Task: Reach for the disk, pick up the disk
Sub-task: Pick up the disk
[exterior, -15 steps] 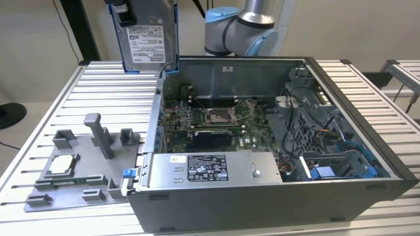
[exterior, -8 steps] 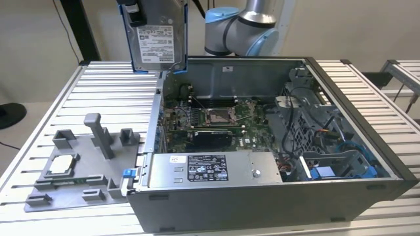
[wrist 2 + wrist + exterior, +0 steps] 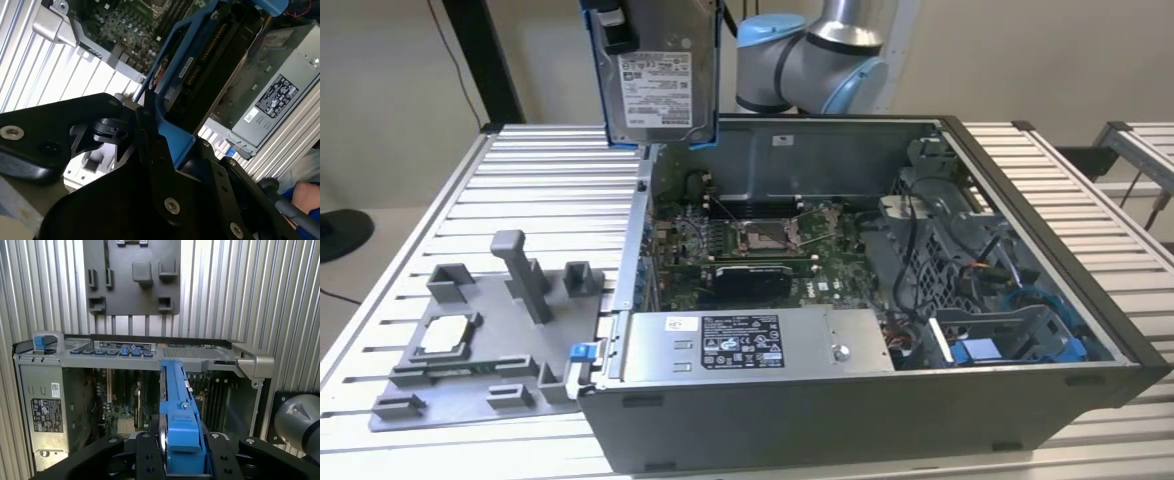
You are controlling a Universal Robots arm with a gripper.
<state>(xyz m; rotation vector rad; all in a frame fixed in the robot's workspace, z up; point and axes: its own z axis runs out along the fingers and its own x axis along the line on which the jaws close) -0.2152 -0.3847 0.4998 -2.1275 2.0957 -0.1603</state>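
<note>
Closest in, the gripper [image 3: 182, 452] is seen closed narrow on the disk [image 3: 180, 405] - one black finger [image 3: 147, 457] is pressed to each side of the blue bracket, with the drive standing edge-on between them. In the second wrist view the disk [image 3: 200, 75] is shown from its darker side, with the connector row exposed and the bracket wrapped round its rim.

In the exterior view the disk [image 3: 660, 85] is held upright in the air with its white label facing the camera. It hangs high above the rear corner of the open computer case [image 3: 854, 410] on the exterior view's left and touches nothing below. The pick-up is judged to be done.

As for handling, a stiff, dense metal body is to be expected, heavy for its size, with smooth faces that could slip. The plastic bracket is probably the softer part and may flex a little. Knocks are best avoided, since a drive like this is likely shock-sensitive. The long bracket edges are judged the right place to grip, not the label face or the board side.

Below, the motherboard [image 3: 761, 240] and the grey power supply [image 3: 747, 345] are laid open inside the case. Further off, toward the exterior view's left, a grey fixture plate [image 3: 520, 345] is set on the slatted table [image 3: 480, 190] - a small square chip [image 3: 447, 335] lies in it.
</note>
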